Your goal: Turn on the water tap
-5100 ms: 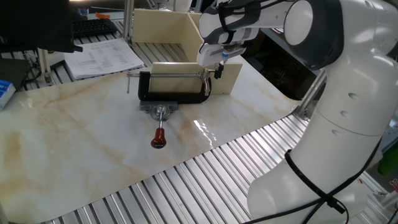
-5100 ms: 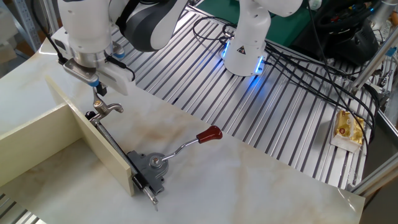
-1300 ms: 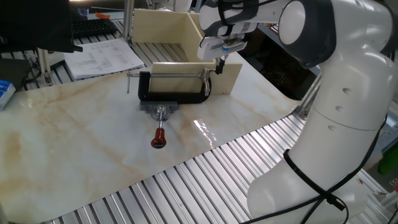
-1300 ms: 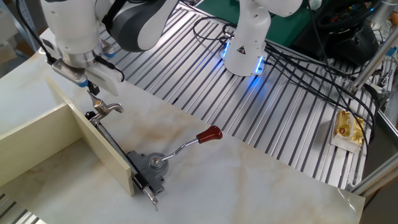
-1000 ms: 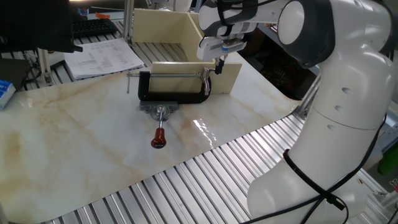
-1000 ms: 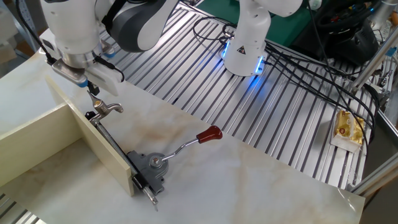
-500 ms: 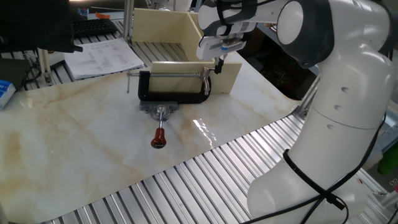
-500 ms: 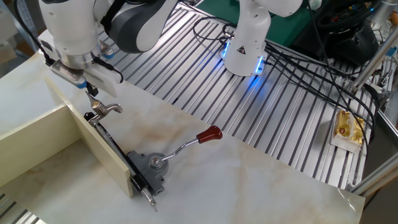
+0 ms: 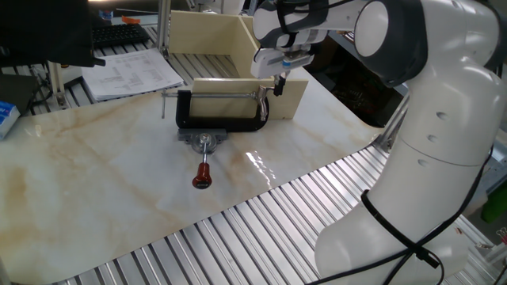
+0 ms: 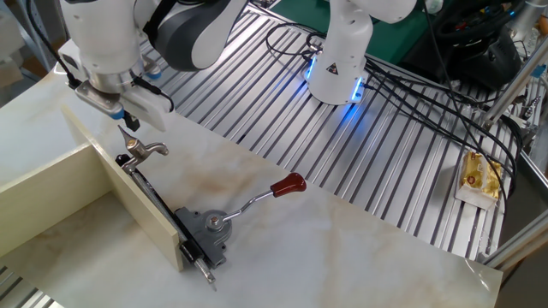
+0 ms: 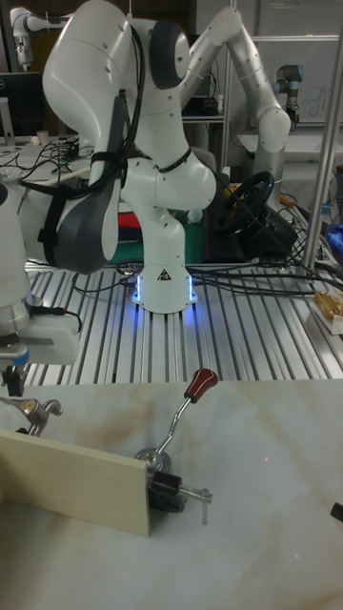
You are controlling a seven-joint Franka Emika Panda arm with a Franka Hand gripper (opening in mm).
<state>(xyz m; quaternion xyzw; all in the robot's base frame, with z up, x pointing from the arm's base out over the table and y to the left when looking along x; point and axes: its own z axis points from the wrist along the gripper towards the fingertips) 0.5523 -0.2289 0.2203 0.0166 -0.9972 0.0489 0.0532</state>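
The water tap is a small metal fitting at the far end of the black C-clamp, against the cream board. It also shows in one fixed view as the tap and at the left edge of the tall view as the tap. My gripper hangs just above its top, fingers close together with nothing visibly between them. Whether the tips touch the tap I cannot tell. From the other side the gripper sits over the clamp's right end.
A lever with a red knob sticks out from the clamp's grey base. The cream open box stands behind the clamp. Papers lie at the back left. Ribbed metal rails border the marble top.
Over five seconds the gripper moved only slightly. The clamp and tap nudged slightly in the last second. The gripper has barely moved since.
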